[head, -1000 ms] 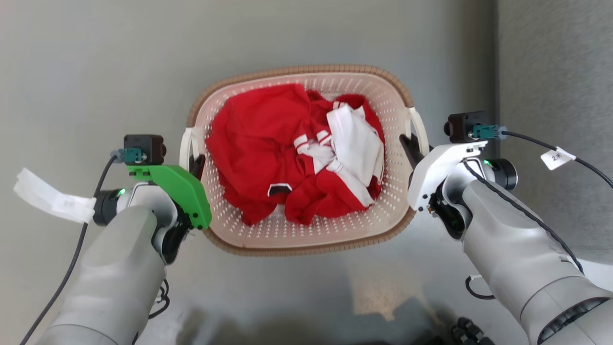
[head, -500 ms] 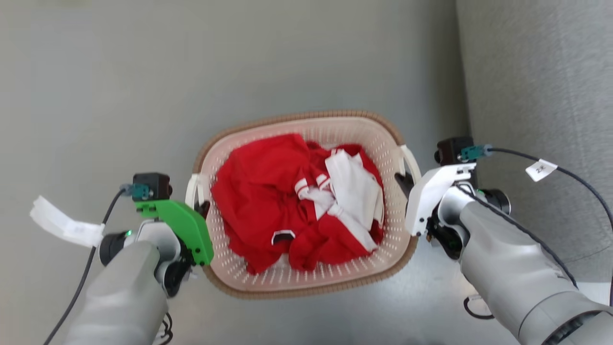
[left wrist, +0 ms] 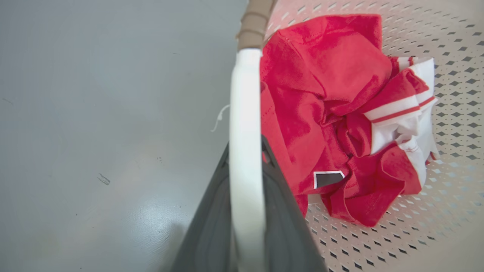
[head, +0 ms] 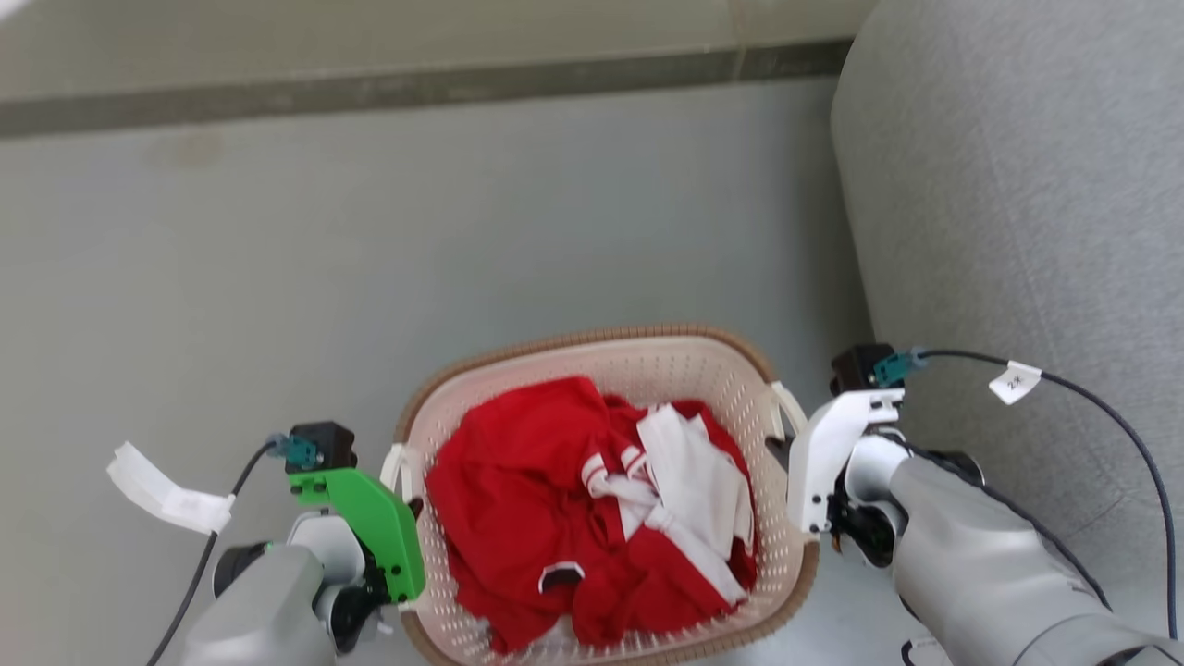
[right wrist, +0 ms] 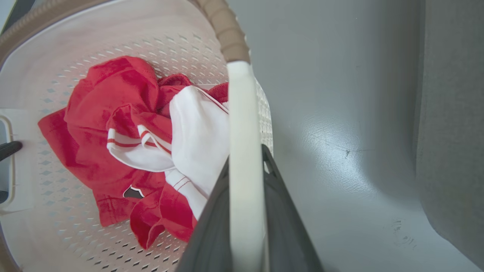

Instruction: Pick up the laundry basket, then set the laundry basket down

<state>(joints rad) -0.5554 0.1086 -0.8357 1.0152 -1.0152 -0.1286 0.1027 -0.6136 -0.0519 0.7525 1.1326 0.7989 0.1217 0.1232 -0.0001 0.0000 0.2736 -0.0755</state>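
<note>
The laundry basket [head: 592, 339] is cream-white and perforated with a brown woven-look rim, and sits low in the head view between my arms. Red and white clothes [head: 518, 499] fill it. My left gripper [head: 405, 507] is shut on the white left handle [head: 396, 462]; in the left wrist view the handle [left wrist: 245, 113] runs between the dark fingers [left wrist: 211, 219] of the left gripper [left wrist: 245, 147]. My right gripper [head: 779, 453] is shut on the right handle [head: 788, 407]; in the right wrist view, the right gripper [right wrist: 245, 155] clamps that handle [right wrist: 242, 113]. The basket's base is hidden.
A grey upholstered seat [head: 1017, 231] stands close on the right of the basket. A dark strip [head: 370, 91] runs along the far edge of the floor. Bare grey floor [head: 416, 259] lies ahead and to the left. Tagged cables trail from both wrists.
The whole head picture has shifted: the camera moved, so basket and grippers sit lower in it, and the dark strip came into view. Both grippers keep hold of the handles.
</note>
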